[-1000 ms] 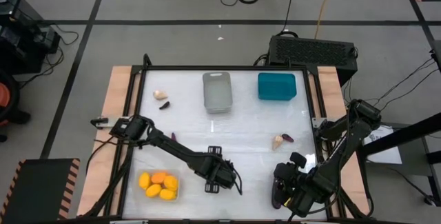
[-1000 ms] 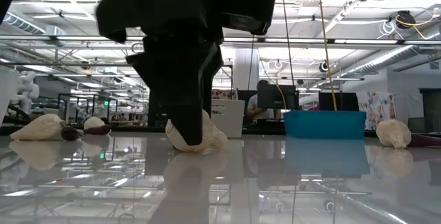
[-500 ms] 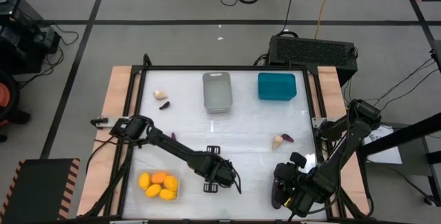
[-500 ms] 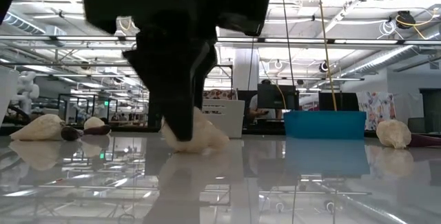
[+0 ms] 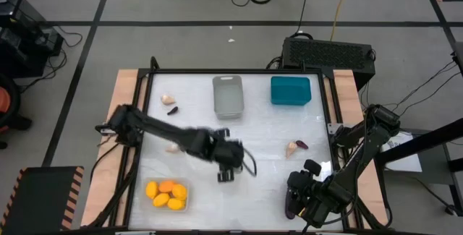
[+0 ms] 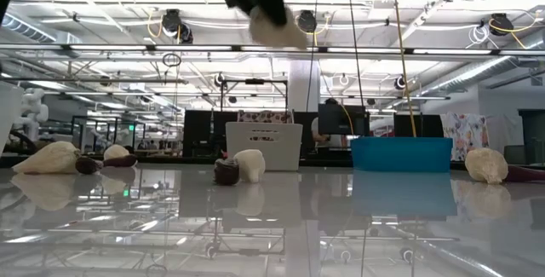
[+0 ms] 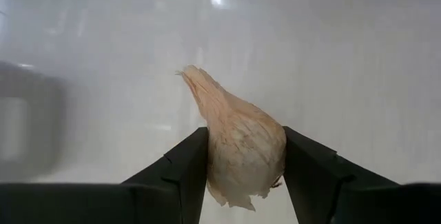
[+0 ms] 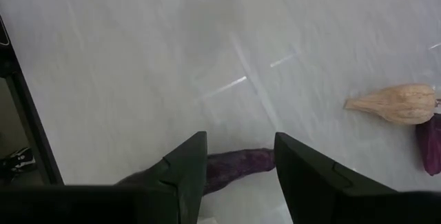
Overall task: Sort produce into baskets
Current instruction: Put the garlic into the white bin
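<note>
Beige and papery, a garlic bulb [image 7: 238,141] sits clamped between the two dark fingers of the left gripper [image 7: 241,165], its pointed tip sticking out past them toward the glossy white table [image 7: 358,58]. From above, that gripper [image 5: 230,155] is near the middle of the tabletop, and the level view shows the bulb [image 6: 277,23] carried high above the surface.

Ahead of those jaws, toward the far edge, stand the pale grey basket [image 5: 228,95] and, beside it, the teal basket [image 5: 291,90]. Back toward the near edge on the left arm's side, a clear basket [image 5: 185,204] holds a cluster of yellow and orange fruits [image 5: 166,194]. Another garlic bulb [image 5: 168,99] and a small dark purple piece [image 5: 172,110] lie just beside each other by the far left corner. A whitish piece [image 5: 172,147] lies partly hidden next to the left arm.

The right gripper [image 8: 238,172] hangs low at the near right of the table with its jaws closed partway. A long purple eggplant [image 8: 238,165] runs across the gap between them; whether the fingers touch it I cannot tell. Out beyond those jaws lie a third garlic bulb [image 8: 400,104] and a purple piece [image 8: 431,143] touching it.
</note>
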You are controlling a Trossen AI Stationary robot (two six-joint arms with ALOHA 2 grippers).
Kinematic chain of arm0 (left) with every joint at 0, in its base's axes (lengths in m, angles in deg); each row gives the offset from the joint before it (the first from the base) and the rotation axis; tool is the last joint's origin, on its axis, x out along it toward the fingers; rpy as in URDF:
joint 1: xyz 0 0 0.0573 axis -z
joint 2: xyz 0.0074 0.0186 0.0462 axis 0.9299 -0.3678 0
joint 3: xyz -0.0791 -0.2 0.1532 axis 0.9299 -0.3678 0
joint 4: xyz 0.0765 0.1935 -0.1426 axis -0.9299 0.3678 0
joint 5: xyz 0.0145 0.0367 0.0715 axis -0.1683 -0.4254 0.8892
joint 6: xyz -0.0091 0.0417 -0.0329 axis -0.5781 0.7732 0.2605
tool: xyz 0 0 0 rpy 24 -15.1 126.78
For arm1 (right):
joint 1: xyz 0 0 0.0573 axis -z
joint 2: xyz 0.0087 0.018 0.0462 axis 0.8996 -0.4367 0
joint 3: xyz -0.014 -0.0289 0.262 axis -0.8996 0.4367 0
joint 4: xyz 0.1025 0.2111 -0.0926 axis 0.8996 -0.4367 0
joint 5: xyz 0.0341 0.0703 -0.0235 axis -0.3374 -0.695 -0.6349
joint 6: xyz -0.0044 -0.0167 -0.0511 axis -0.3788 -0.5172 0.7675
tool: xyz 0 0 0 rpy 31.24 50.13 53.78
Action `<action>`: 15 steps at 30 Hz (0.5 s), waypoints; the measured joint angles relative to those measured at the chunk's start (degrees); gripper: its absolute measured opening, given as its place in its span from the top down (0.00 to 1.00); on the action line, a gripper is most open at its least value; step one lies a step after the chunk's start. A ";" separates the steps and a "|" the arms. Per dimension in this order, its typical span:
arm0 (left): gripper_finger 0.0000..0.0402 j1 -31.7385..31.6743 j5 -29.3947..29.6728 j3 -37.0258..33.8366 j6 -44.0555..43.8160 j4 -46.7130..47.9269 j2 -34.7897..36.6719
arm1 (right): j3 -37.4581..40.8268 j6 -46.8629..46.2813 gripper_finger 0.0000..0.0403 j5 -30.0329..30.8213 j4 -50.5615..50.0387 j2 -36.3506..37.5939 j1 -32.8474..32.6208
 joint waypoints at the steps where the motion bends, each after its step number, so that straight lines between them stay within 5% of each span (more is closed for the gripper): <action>1: 0.58 -1.27 0.38 0.00 0.00 -0.59 1.47 | 0.00 -0.02 0.60 0.32 0.16 0.00 0.00; 9: 0.58 -14.76 1.91 0.13 0.55 -1.65 8.37 | 0.00 -0.17 0.60 1.15 3.01 -0.02 0.02; 15: 0.58 -24.64 -2.89 0.09 -1.36 -1.41 7.00 | 0.00 -2.80 0.60 0.78 6.42 -0.02 -0.03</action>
